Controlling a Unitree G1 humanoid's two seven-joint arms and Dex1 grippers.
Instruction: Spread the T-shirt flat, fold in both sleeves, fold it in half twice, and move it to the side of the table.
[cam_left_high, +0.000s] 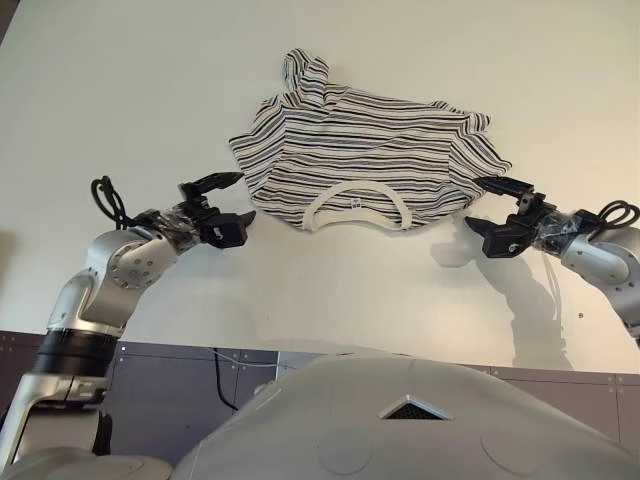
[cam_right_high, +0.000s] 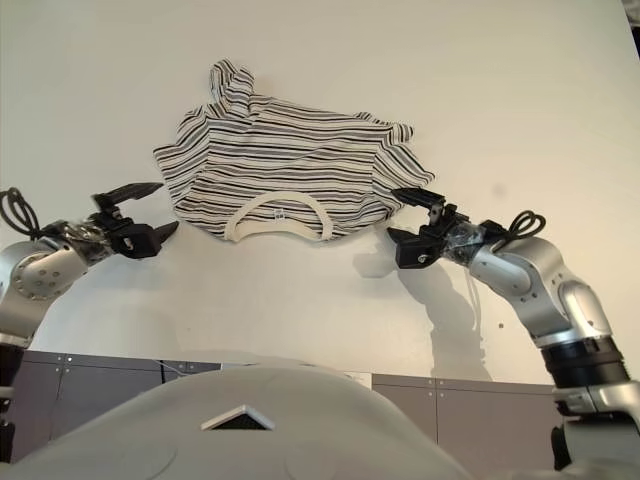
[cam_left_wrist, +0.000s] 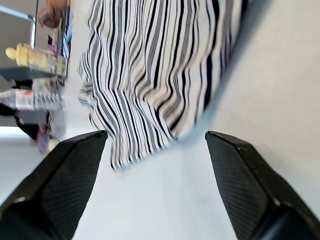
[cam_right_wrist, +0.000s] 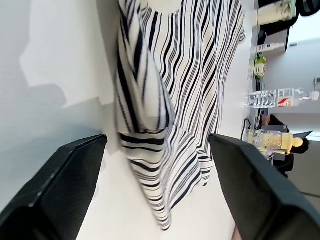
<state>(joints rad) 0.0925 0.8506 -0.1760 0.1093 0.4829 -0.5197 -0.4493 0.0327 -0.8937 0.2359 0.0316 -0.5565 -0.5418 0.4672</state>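
While my left hand (cam_left_high: 243, 197) hovers over the pale, smooth counter (cam_left_high: 150, 80), its two black, wedge-shaped fingers (cam_left_wrist: 55, 185) stand spread wide, holding nothing. Their tips sit just beside the T-shirt (cam_left_high: 370, 150) at its left edge, apart from the cloth. In my left wrist view the wavy hem lies in the gap between the two textured pads.

The T-shirt rests in the middle of the counter, toward its far side. It is a soft knit with thin black and grey stripes on white. It lies rumpled, not flat, in a broad, lumpy mound with folds across the body. A plain white ribbed neckband (cam_left_high: 318, 203) curves in an oval at the edge nearest me. At the far edge a twisted bunch of cloth (cam_left_high: 305, 70) sticks up.

My right hand (cam_left_high: 473, 203) hangs at the shirt's right edge, also spread and gripping nothing. The upper finger (cam_left_high: 497, 185) reaches the crumpled striped corner there; I cannot tell whether it touches. In my right wrist view a folded striped flap lies between the two dark pads.
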